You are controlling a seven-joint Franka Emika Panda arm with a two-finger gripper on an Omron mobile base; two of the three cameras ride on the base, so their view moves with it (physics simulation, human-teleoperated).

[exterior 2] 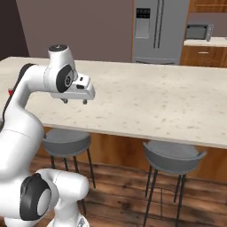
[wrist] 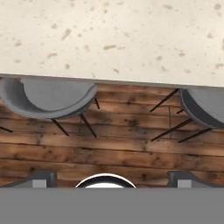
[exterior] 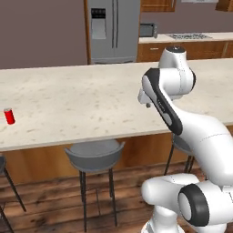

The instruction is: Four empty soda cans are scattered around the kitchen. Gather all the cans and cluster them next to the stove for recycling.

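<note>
You are positioned at the near side of a long speckled island counter (exterior: 82, 104), with the arm raised above its front edge. The gripper (exterior 2: 75, 101) points straight down, and its two short dark fingertips (exterior 2: 65, 100) stand well apart, so the jaws are spread wide and hold nothing. In the hand view, the fingertips (wrist: 41, 178) appear near the bottom left and bottom right corners, again far apart, with the counter edge, wood floor (wrist: 118, 148) and two grey stools (wrist: 48, 98) below them.

Locate one red soda can (exterior: 9, 116) upright on the counter, far to the arm's left and close to the front edge, well apart from the gripper. In the right base view you can see a small sliver of red (exterior 2: 9, 92) past the arm's upper link, most likely the same can, though it is too hidden to confirm.

Locate the stove (exterior: 189, 36) on the back counter (exterior: 154, 39) across the room, beyond the island. A steel refrigerator (exterior: 113, 29) stands to its left, with a small dark appliance (exterior: 148, 30) on the counter between them.

A grey stool (exterior: 94, 154) stands under the island overhang in front of you, and a second one (exterior 2: 174, 157) sits further right.
</note>
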